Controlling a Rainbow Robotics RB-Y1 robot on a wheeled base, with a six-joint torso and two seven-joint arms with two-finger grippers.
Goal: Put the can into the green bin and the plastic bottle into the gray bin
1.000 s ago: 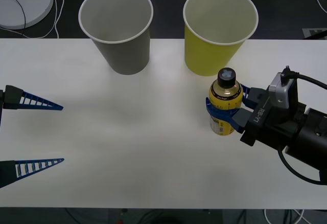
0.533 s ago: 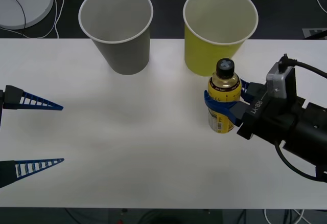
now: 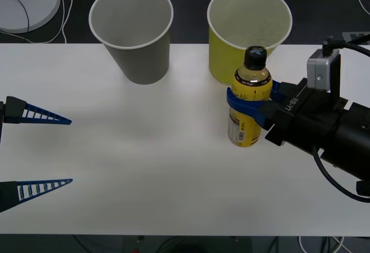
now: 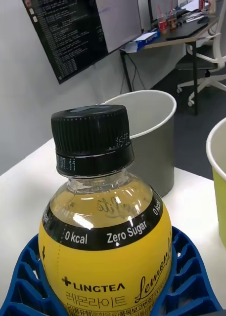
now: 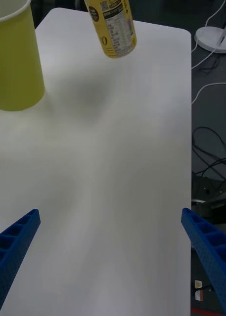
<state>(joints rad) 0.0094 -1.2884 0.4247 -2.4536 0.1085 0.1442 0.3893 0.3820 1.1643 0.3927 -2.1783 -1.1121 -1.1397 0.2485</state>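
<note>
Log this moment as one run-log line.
right gripper: shut on plastic bottle, lifted off table | left gripper: open, parked | gray bin, green bin: upright

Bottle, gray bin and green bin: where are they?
bottle (image 3: 252, 92), front view, on its shoulder.
gray bin (image 3: 141, 65), front view, on its outer wall.
green bin (image 3: 228, 62), front view, on its outer wall.

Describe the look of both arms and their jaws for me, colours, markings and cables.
The right gripper has blue, ribbed, lattice-like fingers on a black blocky wrist marked with white lettering. A silver-grey camera box sits on top, with a black cable running off it. The left gripper shows two blue ribbed fingers tapering to points, on dark mounts.
</note>
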